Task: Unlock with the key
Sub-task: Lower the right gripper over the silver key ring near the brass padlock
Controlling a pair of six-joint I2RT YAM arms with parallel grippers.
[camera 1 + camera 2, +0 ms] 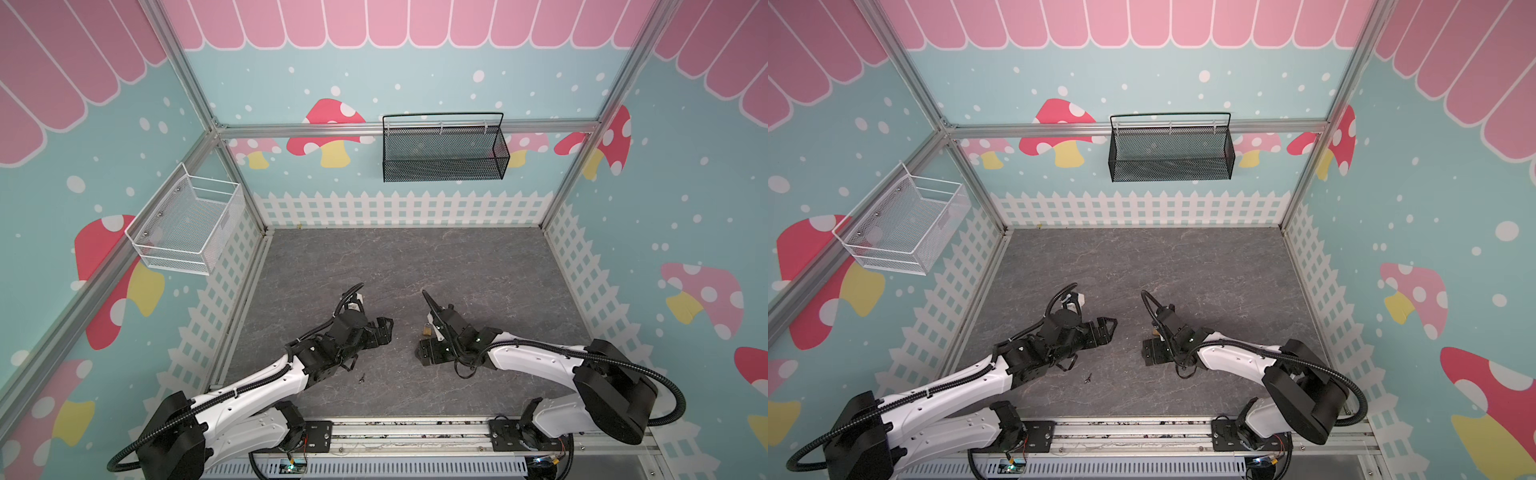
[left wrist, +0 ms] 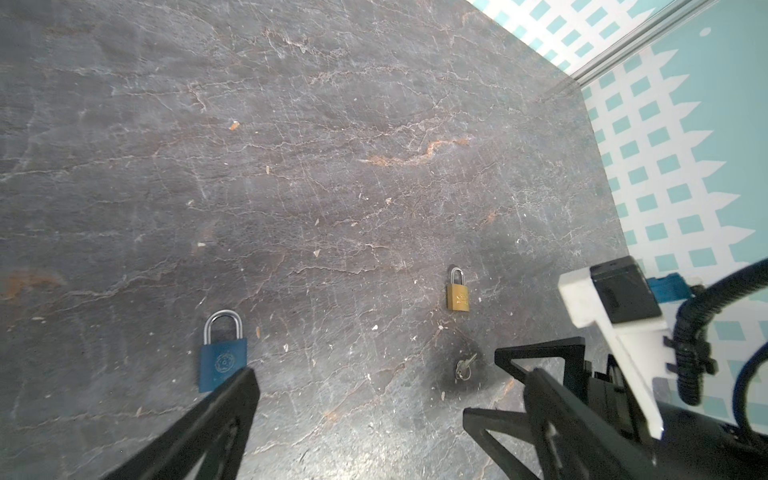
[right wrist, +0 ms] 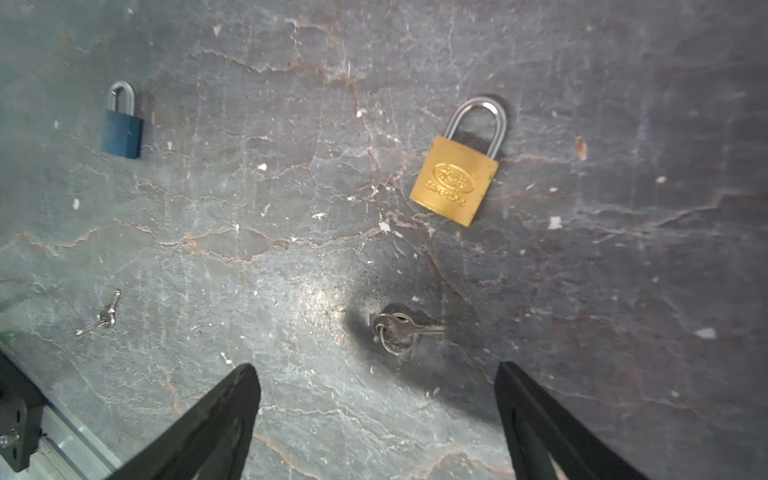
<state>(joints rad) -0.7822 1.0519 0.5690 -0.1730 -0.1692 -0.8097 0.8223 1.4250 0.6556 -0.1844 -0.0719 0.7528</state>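
The small silver key on its wire ring [image 3: 398,330] lies flat on the grey stone-look counter [image 3: 623,291], near the base of the brass padlock [image 3: 455,180]. Thin, light, stiff and likely slippery, it is best pinched at the round head. The right pincer [image 3: 376,370] hovers close over it, jaws apart; the left pincer [image 1: 388,330], also apart, holds nothing.

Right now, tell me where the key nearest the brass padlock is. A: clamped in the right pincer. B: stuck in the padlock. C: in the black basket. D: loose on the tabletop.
D: in the right wrist view the key lies flat on the tabletop, apart from the brass padlock and ahead of the open right pincer, which holds nothing.
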